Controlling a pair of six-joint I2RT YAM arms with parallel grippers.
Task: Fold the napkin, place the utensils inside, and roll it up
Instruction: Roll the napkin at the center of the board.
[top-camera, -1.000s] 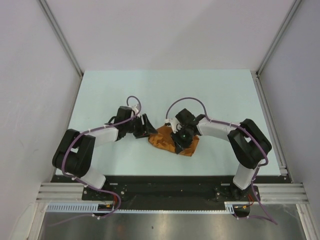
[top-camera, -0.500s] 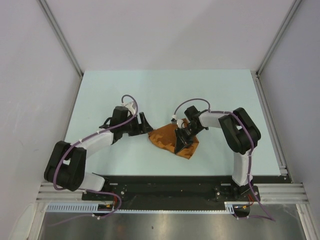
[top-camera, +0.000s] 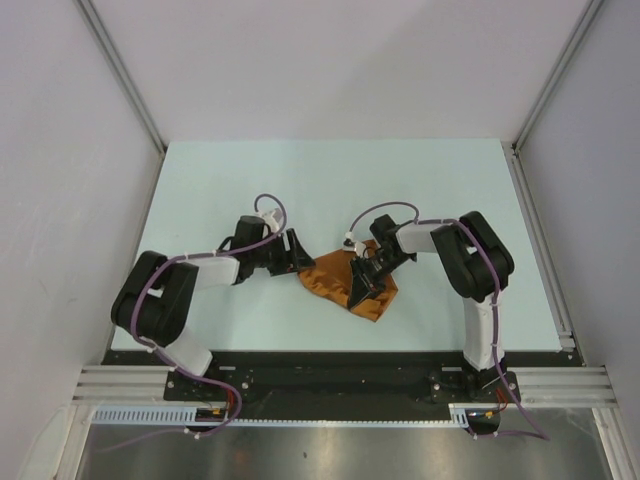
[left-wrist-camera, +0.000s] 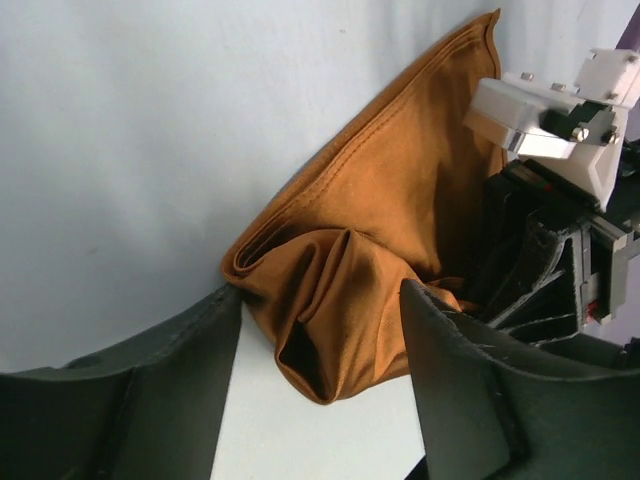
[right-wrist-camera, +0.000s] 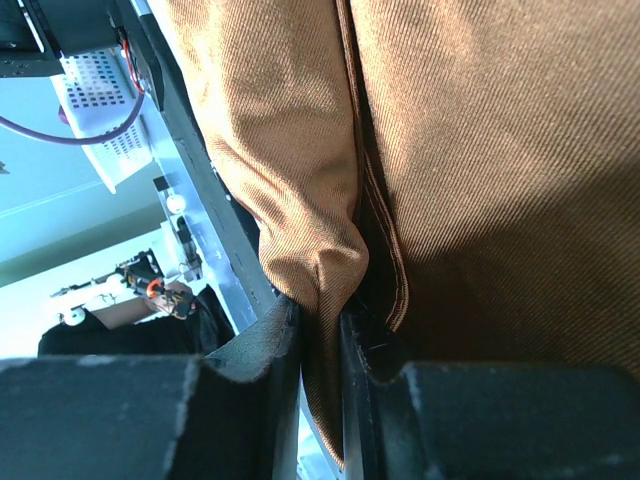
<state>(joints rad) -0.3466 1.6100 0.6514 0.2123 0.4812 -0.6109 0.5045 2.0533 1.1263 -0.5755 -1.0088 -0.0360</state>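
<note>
The bunched napkin (top-camera: 335, 277) lies toward the table's (top-camera: 300, 180) near edge; the right gripper (top-camera: 357, 291) pinches its fold; the left gripper (top-camera: 298, 256), jaws apart, is at its left end

Free table (top-camera: 330, 180) beyond napkin (top-camera: 325, 276) (far side)

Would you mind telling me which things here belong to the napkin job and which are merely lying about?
Job: napkin; right gripper, pinching a fold of it; left gripper, open at its edge. No spoon shows.
Merely there: table; purple cables; metal rails.
</note>
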